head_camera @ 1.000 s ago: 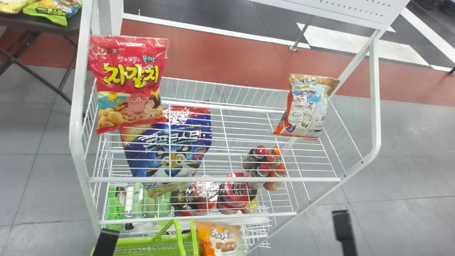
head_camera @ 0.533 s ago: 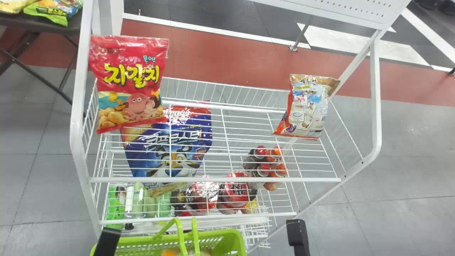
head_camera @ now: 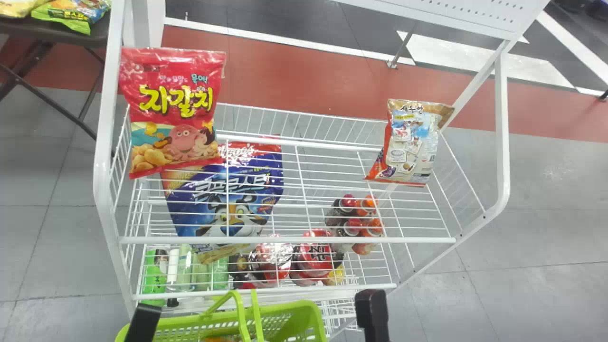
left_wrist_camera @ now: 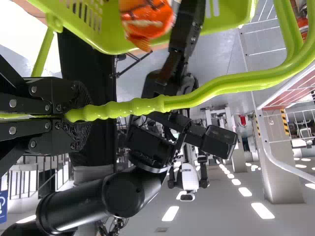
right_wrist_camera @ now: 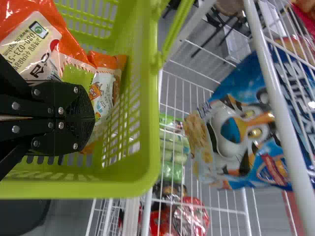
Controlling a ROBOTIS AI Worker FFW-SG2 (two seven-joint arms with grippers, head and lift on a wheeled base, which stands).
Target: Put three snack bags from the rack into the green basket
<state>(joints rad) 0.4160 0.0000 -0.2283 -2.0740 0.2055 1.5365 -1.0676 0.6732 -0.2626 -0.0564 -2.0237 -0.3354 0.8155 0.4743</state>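
In the head view, my left gripper [head_camera: 144,324] is at the bottom left beside the green basket [head_camera: 311,319]. In the left wrist view, my left gripper [left_wrist_camera: 69,117] is shut on the basket handle [left_wrist_camera: 142,106]. My right gripper [head_camera: 373,313] is at the basket's right side; in the right wrist view, the right gripper [right_wrist_camera: 81,118] points into the basket [right_wrist_camera: 147,167], its fingers shut on an orange snack bag [right_wrist_camera: 32,42]. Another bag [right_wrist_camera: 104,86] lies inside. On the rack stand a red snack bag [head_camera: 173,107] and an orange-and-white one [head_camera: 411,142].
A blue cereal bag [head_camera: 223,199] leans on a lower tier of the white wire rack [head_camera: 285,240], with noodle cups [head_camera: 316,256] and green bottles [head_camera: 154,273] below. The rack's front rail stands close behind the basket. More bags lie on a dark table [head_camera: 61,31] at the far left.
My right gripper has moved left, and the orange snack bag has gone left and down into the basket. The basket has shifted slightly; my left gripper keeps its hold on the handle.
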